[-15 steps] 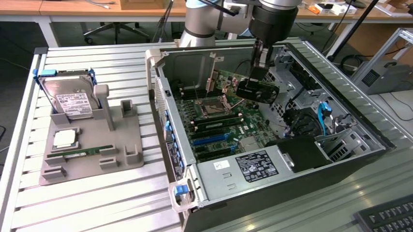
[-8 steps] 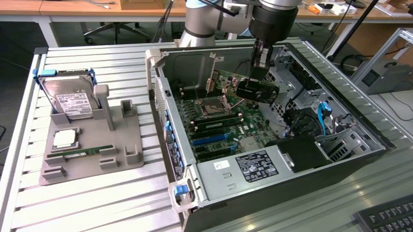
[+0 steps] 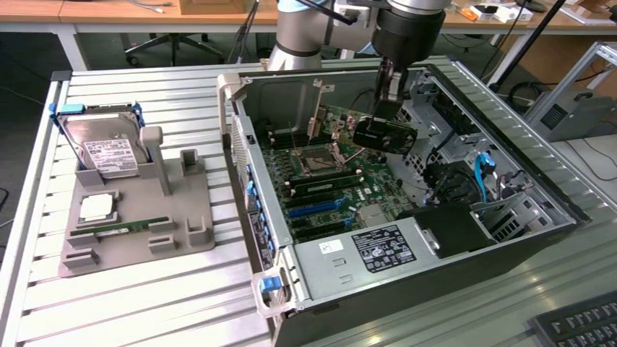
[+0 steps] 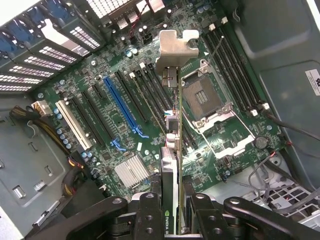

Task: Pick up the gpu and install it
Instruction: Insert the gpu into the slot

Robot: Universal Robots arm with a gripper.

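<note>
My gripper (image 3: 389, 108) hangs inside the open computer case (image 3: 501, 116), shut on the gpu (image 3: 385, 136). The gpu is a dark flat card held on edge above the green motherboard (image 3: 337, 188), clear of the board. In the wrist view the gpu (image 4: 176, 125) appears edge-on, its silver bracket (image 4: 174, 50) at the end away from my gripper. It passes between my black fingers (image 4: 149, 216), with my gripper (image 4: 175, 222) closed on its near end. Below it lie the long blue slot (image 4: 121, 106), black slots and the empty processor socket (image 4: 204, 95).
A grey parts tray (image 3: 135, 231) at the exterior view's left holds a silver hard drive (image 3: 108, 152), a processor (image 3: 97, 207) and a green memory stick (image 3: 121, 228). Case walls, drive cages and cables surround the board. A keyboard (image 3: 583, 327) lies at the lower right.
</note>
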